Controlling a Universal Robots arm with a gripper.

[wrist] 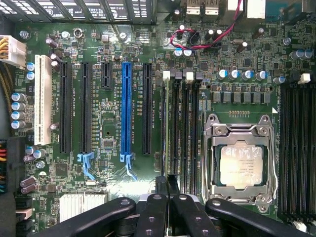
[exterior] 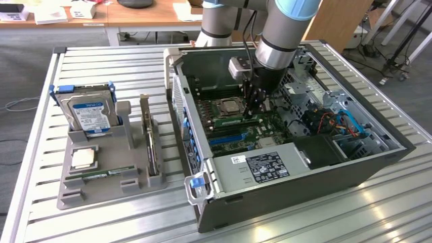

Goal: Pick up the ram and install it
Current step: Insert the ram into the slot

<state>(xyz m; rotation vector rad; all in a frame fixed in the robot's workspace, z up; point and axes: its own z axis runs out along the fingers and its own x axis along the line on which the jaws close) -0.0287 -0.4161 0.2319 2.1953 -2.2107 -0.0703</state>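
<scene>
In the exterior view the gripper reaches straight down into the open computer case, which lies on its side. Its tip is low over the motherboard, just beside the CPU socket. The ram looks to be the green strip standing on edge in the memory slots next to that socket. It runs from under the gripper toward the exterior view's left, so the tip grips it toward one end and not at its middle. Well apart, at the exterior view's left, a grey tray holds a hard drive, a loose processor and a spare green stick lying flat. Everything rests on a slatted aluminium table, with a wooden desk and grey floor behind it. In the wrist view the black fingers of the gripper are drawn close together, with the ram stick clamped between them. The ram appears edge-on as a thin pale strip. It stretches directly away from the fingertips, with its long axis parallel to the neighbouring empty slots and to the side of the CPU socket. It sits in the slot of that bank farthest from the socket, between the socket and the blue expansion slot. The fingertips grip its near part. My judgement is that the stick is in its slot with the closed fingers gripping it off its middle.
</scene>
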